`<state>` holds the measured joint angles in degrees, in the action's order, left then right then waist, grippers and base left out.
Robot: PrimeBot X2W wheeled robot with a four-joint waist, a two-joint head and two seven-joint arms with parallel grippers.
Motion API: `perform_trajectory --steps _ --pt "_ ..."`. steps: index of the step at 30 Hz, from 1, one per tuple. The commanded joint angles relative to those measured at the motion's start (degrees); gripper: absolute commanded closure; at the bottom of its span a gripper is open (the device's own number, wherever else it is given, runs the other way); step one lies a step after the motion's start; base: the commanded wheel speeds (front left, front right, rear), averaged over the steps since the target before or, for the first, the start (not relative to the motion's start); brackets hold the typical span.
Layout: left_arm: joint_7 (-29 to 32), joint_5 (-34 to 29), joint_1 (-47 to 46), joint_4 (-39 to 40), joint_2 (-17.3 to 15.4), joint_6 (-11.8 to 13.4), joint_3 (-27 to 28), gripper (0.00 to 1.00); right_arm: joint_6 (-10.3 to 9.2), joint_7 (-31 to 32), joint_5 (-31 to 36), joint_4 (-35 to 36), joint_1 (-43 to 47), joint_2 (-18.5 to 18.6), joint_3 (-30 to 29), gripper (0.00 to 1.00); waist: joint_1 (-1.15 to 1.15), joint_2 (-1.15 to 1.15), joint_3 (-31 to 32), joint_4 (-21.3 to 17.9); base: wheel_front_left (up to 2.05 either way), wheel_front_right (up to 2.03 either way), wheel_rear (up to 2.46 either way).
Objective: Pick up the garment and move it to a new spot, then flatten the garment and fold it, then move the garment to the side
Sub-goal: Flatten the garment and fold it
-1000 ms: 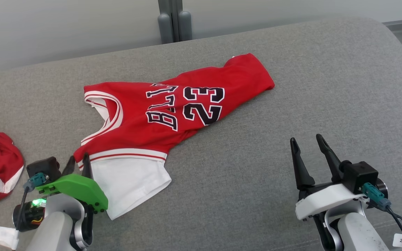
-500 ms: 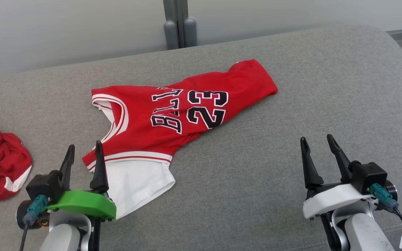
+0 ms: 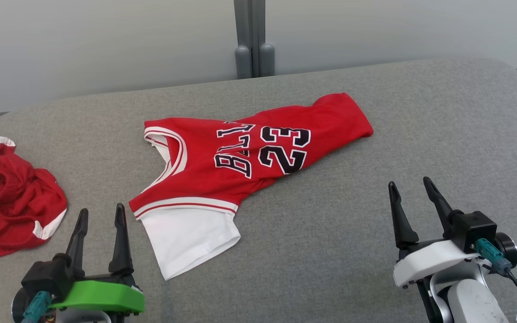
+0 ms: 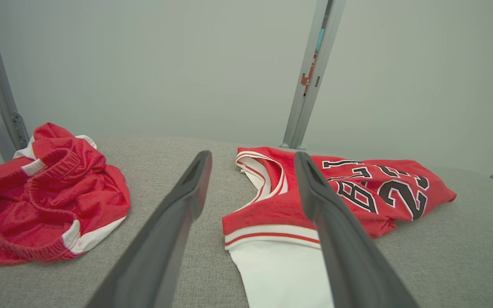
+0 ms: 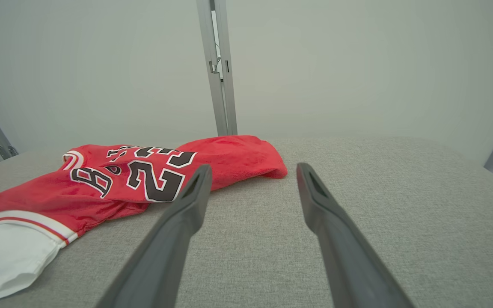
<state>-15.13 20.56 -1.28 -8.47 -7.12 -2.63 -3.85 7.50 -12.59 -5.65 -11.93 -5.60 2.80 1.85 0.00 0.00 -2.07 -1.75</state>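
A red jersey with the number 23 and a white sleeve lies partly folded in the middle of the grey cushion. It also appears in the left wrist view as the jersey and in the right wrist view as the jersey. My left gripper stands open at the lower left, just left of the white sleeve, holding nothing. My right gripper stands open at the lower right, well clear of the jersey, with nothing between its fingers.
A crumpled pair of red shorts lies at the cushion's left edge, seen too as the shorts in the left wrist view. A grey post and pale wall stand behind the cushion. Bare cushion stretches to the right of the jersey.
My left gripper has let go of the jersey's lower corner, opened, and drawn back toward me. The camera has shifted, so the whole scene sits lower and further right.
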Motion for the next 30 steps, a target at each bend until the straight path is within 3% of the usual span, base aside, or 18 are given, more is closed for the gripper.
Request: perform_trajectory --steps 1,13,23,30 --pt "-0.01 -0.54 1.19 -0.51 0.37 -0.55 0.57 0.0 -0.02 0.36 0.66 0.36 0.67 0.16 -0.18 0.0 0.0 0.0 0.38 0.42 0.0 0.0 0.0" --pt "-0.01 -1.91 -0.23 -4.14 1.83 -2.49 1.92 0.0 -0.02 3.91 -2.24 -1.68 -4.17 0.18 -0.44 0.0 0.0 0.0 -0.78 0.72 0.0 0.0 0.0" --pt "-0.01 -2.86 -4.68 -2.8 2.5 -3.83 0.4 0.0 -0.03 19.89 -10.16 -18.28 -22.9 3.89 -5.3 0.0 0.0 0.0 -7.76 4.25 0.0 0.0 0.0" --pt "-0.02 -3.65 -6.9 -1.04 2.78 -4.31 -0.08 0.0 -0.01 24.6 -9.76 -30.16 -34.23 7.0 -11.28 0.0 0.0 0.0 -12.69 8.35 0.0 0.0 0.0"
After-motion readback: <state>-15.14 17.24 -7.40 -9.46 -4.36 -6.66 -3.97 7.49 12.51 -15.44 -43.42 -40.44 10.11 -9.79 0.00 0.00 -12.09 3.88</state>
